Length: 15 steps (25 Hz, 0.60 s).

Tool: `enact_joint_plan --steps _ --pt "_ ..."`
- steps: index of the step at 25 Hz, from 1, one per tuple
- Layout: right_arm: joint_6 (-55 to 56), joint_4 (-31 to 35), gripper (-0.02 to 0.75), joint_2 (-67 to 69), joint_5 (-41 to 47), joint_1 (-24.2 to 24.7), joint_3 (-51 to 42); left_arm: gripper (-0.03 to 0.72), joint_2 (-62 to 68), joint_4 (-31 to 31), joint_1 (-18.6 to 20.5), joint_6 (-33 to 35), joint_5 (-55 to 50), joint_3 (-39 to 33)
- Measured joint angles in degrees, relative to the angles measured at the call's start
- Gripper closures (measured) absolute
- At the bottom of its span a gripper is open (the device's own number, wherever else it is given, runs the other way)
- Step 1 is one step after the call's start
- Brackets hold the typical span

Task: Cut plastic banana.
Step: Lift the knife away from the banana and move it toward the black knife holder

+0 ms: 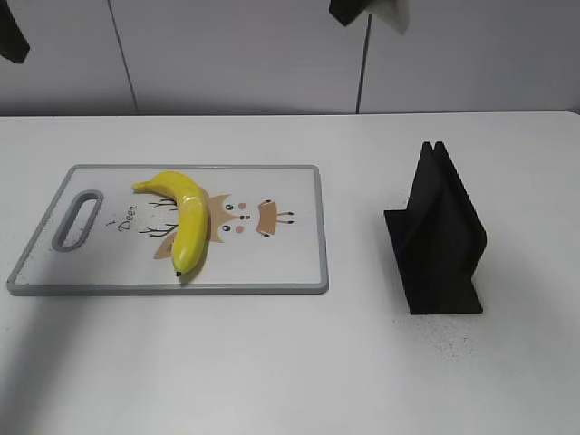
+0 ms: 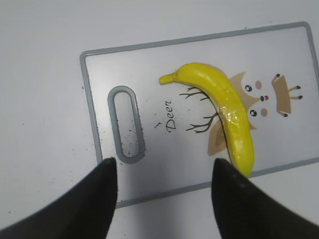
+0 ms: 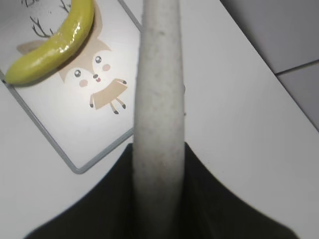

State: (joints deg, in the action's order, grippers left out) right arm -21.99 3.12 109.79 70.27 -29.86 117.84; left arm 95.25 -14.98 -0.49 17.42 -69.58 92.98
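The plastic banana [image 1: 188, 222] lies on a white cutting board [image 1: 272, 263] with a deer drawing, its stem to the back left and its dark tip near the front edge. It also shows in the left wrist view [image 2: 229, 109] and the right wrist view [image 3: 55, 45]. My left gripper [image 2: 162, 167] is open and empty, high above the board's [image 2: 149, 64] front edge near the handle hole. My right gripper [image 3: 158, 149] is shut on a pale whitish knife [image 3: 159, 74], held high over the table right of the board [image 3: 84, 144]. Both grippers barely show at the exterior view's top edge: left [image 1: 11, 36], right [image 1: 358, 11].
A black knife stand [image 1: 439, 236] stands upright on the white table to the right of the board. The board has a grey handle hole [image 1: 80, 218] at its left end. A grey panelled wall runs behind the table.
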Motion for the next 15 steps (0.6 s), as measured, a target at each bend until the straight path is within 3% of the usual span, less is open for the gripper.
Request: enact_joint_plan --steps 7,15 --pt "16.82 0.60 0.577 -4.42 0.12 0.00 -0.61 0.099 -8.42 1.59 0.00 -2.34 -0.06 -1.34" --pt "23.72 2.08 0.577 -14.76 0.12 0.02 -14.46 0.106 -26.59 4.13 0.00 -2.46 -0.25 -18.72"
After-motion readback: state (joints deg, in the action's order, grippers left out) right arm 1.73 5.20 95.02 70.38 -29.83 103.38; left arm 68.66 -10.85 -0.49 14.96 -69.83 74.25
